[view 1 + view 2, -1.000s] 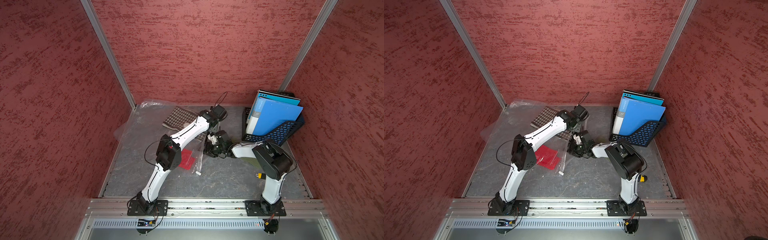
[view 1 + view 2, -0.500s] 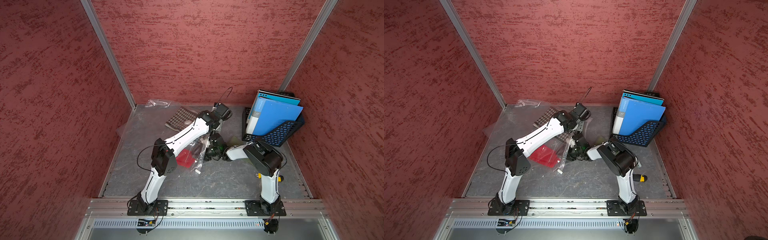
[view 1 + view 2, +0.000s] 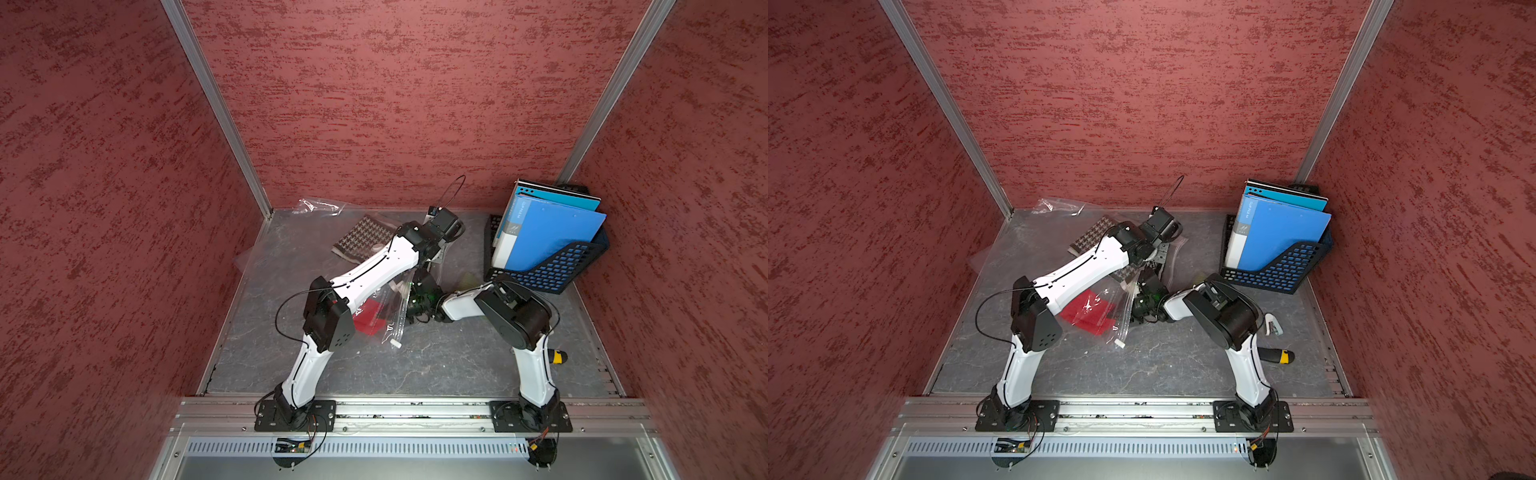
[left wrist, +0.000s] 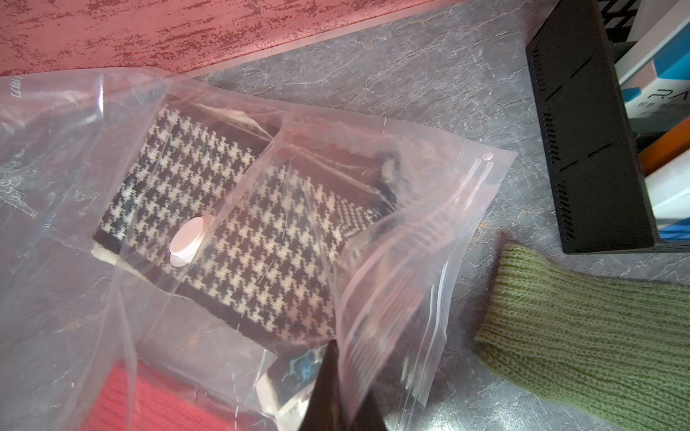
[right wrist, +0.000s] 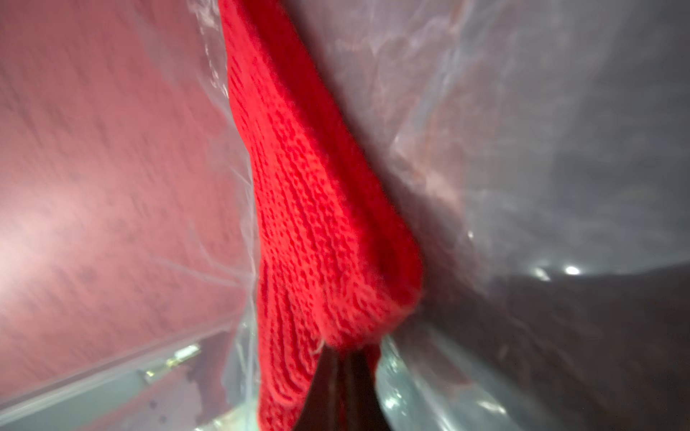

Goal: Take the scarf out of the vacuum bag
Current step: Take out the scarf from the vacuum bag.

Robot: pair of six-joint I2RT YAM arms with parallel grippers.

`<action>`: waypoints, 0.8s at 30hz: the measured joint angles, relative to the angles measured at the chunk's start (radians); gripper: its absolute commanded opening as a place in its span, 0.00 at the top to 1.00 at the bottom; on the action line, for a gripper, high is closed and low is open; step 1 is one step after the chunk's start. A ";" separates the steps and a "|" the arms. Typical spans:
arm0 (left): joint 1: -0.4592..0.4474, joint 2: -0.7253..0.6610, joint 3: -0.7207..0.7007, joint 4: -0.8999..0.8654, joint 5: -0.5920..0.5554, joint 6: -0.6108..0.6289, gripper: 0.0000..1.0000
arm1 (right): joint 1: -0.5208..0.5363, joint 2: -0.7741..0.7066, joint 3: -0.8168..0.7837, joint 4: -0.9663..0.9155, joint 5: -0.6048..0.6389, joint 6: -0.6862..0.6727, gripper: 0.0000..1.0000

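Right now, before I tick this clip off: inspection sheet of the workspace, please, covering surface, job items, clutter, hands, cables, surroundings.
Surface: grey marbled table, no spills seen.
Job's things: scarf lies folded inside the vacuum bag, under the white valve cap; not yet out.
Clutter: red knit cloth in the bag; green knit cloth on the table outside it; blue folders in a black file rack; screwdriver by the right arm.
Hands: left hand shut on the vacuum bag's zip edge; right hand shut on the red knit cloth.
Cables: black cable loops free off the left arm's elbow.
Surroundings: red textured walls on three sides.
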 measured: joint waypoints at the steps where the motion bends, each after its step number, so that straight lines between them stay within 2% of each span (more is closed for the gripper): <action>1: 0.000 0.000 -0.005 0.003 0.000 0.000 1.00 | -0.002 -0.006 -0.010 -0.003 0.008 0.001 1.00; 12: 0.005 0.002 -0.071 0.037 -0.001 -0.006 1.00 | -0.070 -0.242 -0.127 -0.161 0.194 -0.079 1.00; 24: 0.021 0.002 -0.154 0.080 0.000 -0.010 1.00 | -0.099 -0.381 -0.074 -0.589 0.453 -0.277 1.00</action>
